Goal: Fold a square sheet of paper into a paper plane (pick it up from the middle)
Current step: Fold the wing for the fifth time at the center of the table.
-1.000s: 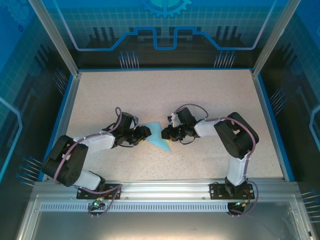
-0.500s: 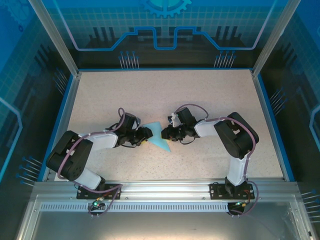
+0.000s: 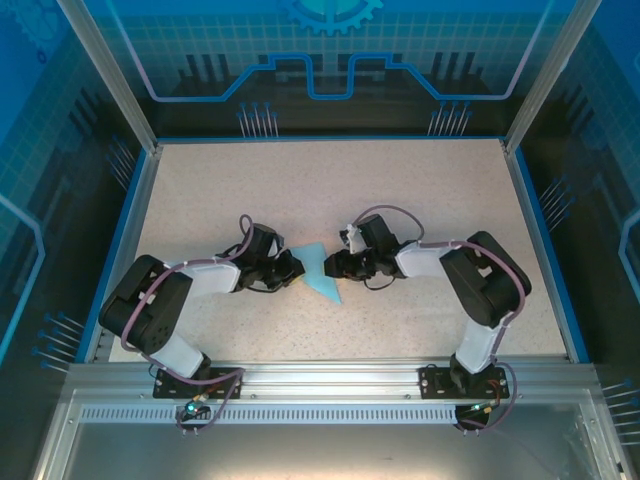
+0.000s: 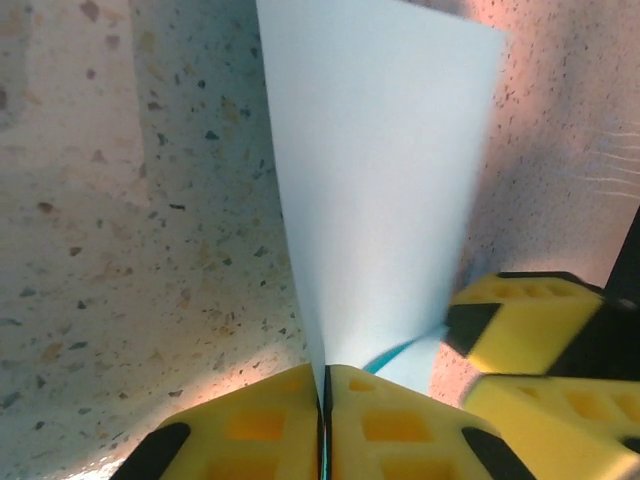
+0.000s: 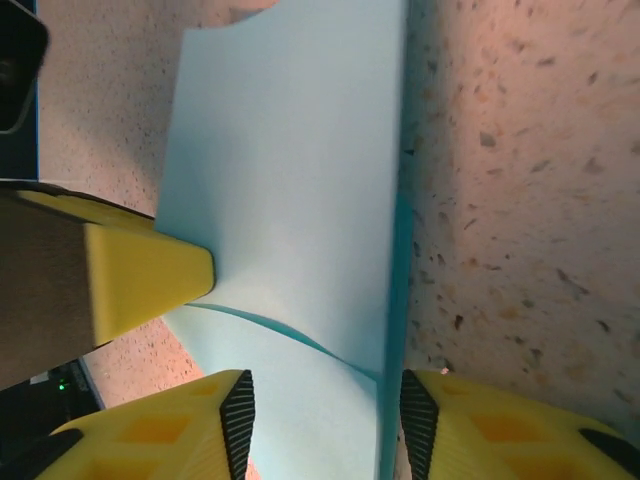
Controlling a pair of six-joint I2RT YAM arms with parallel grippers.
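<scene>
Speckled tabletop (image 3: 300,190) is occupied at its middle by the partly folded sheet of paper (image 3: 318,272). A fold is judged in hand: the left edge is pinched by the closed left gripper (image 4: 325,388), while the right gripper (image 5: 322,395) is spread astride it. Careful crease alignment is called for next.

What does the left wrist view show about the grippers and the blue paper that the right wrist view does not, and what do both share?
Left wrist view: the left gripper has its yellow fingers pressed together on an edge of the paper sheet. Right wrist view: the right gripper has its jaws apart, with the paper lying between them and a curved layer edge across it. Both: the light-blue paper over the speckled table, and the other arm's yellow fingers close to it.
</scene>
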